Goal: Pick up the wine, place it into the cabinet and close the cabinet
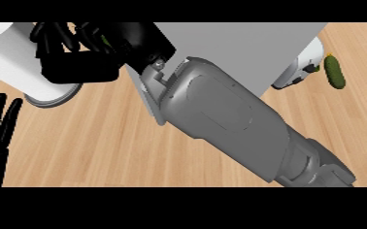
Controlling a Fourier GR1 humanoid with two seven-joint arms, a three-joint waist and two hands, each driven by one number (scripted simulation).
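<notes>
My right forearm (pixel 229 121) runs from the lower right up to the upper left. Its black right hand (pixel 82 60) is there, fingers curled over something. Only a small green sliver, which I take to be the wine bottle (pixel 106 40), shows between the fingers; the rest is hidden. The grey cabinet (pixel 243 41) fills the top middle, right behind the arm. A light grey panel (pixel 147 99), apparently its door seen edge-on, sticks out below the wrist. My left hand (pixel 8 121) shows only as straight black fingers at the left edge.
A white rounded object with a grey rim (pixel 28 77) lies at the far left, under the right hand. A green cucumber (pixel 334 71) and a white item with dark marks (pixel 302 65) sit at the right, beside the cabinet. The counter is light wood (pixel 93 150).
</notes>
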